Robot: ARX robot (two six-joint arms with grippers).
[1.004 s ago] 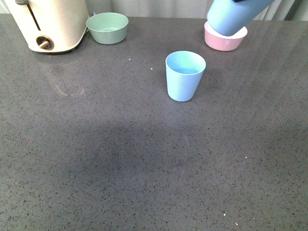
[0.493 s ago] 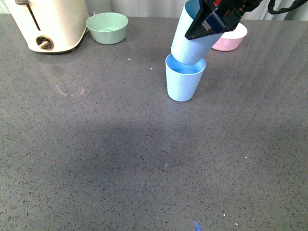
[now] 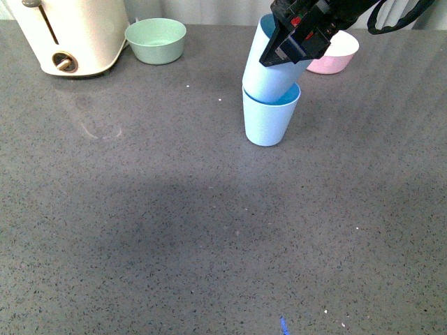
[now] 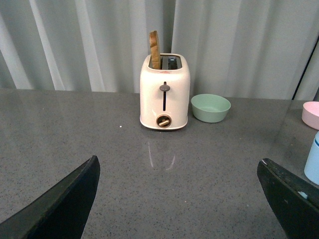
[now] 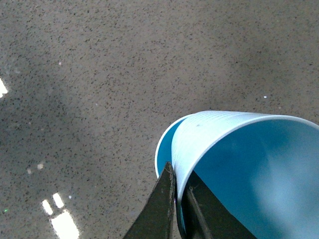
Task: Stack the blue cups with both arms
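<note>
One blue cup (image 3: 271, 125) stands upright mid-table. A second blue cup (image 3: 269, 73), tilted, has its base inside the first cup's mouth; my right gripper (image 3: 297, 43) is shut on its rim. In the right wrist view the held cup (image 5: 239, 164) fills the lower right, one finger (image 5: 162, 209) outside its wall and one inside, with the lower cup's rim (image 5: 163, 144) showing beneath. My left gripper (image 4: 179, 199) hangs open above bare table, far from the cups; a sliver of blue cup (image 4: 313, 162) shows at that view's edge.
A cream toaster (image 3: 70, 35) with toast stands at the back left, a green bowl (image 3: 156, 40) beside it. A pink bowl (image 3: 335, 56) sits behind the cups, partly hidden by the right arm. The table is dark grey speckled stone (image 3: 174, 230).
The right gripper has carried its cup from above the pink bowl leftward and down, so its base now sits in the standing cup's mouth. The standing cup has barely moved.
</note>
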